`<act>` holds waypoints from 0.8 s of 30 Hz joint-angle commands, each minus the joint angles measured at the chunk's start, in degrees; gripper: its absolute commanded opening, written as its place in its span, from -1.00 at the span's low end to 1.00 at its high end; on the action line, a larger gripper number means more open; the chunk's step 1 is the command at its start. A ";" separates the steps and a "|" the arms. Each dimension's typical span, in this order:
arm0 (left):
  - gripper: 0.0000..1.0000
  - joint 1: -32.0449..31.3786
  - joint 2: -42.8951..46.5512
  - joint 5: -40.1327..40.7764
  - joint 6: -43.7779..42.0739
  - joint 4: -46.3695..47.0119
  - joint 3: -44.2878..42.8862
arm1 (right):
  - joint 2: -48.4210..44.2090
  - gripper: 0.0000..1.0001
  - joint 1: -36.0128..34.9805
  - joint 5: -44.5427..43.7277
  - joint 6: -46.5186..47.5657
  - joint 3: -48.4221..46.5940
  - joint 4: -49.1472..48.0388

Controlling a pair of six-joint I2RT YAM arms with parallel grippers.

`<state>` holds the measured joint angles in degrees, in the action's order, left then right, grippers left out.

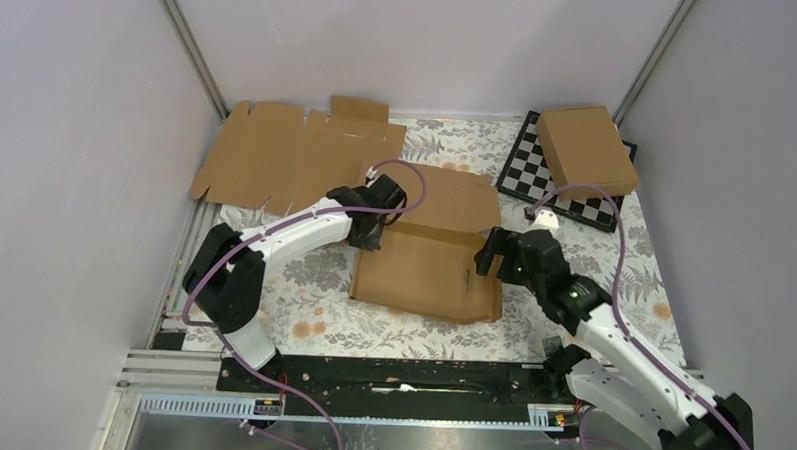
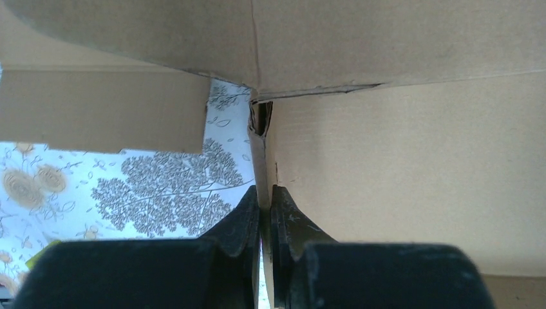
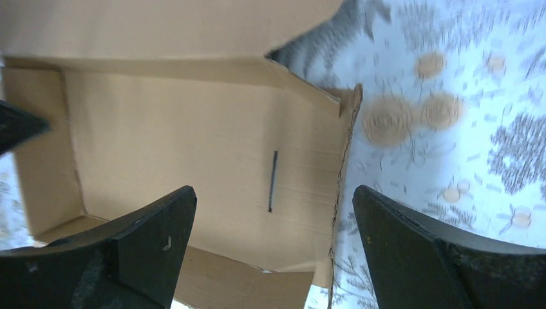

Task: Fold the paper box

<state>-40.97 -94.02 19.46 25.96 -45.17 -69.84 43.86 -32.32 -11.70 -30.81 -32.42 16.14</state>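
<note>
The paper box is a brown die-cut piece lying on the flowered cloth at the middle, its lid panel raised toward the back. My left gripper sits at the box's left edge, shut on the upright left side wall, with the thin cardboard pinched between the fingers. My right gripper hovers at the box's right edge, open and empty. In the right wrist view the box floor with a dark slot lies under the spread jaws, and the right side edge runs between them.
A wide flat cardboard sheet with notched edges lies at the back left. A chessboard at the back right carries another closed brown box. Grey walls enclose the cloth-covered table.
</note>
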 commanded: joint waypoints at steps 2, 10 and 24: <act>-0.86 -0.28 -4.17 1.86 -4.76 1.74 -2.17 | 6.55 0.97 -0.19 -1.11 -7.96 2.24 3.43; -0.58 -0.16 -3.43 3.54 -1.85 0.46 -2.35 | 11.79 0.43 -0.20 -4.54 -11.63 2.23 3.02; -0.06 1.27 0.11 0.89 0.91 1.40 1.19 | 7.31 -0.77 -0.18 -4.17 -10.41 1.70 5.78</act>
<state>-40.62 -95.59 20.75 25.10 -44.40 -70.24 53.10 -32.32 -14.09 -41.71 -28.95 21.08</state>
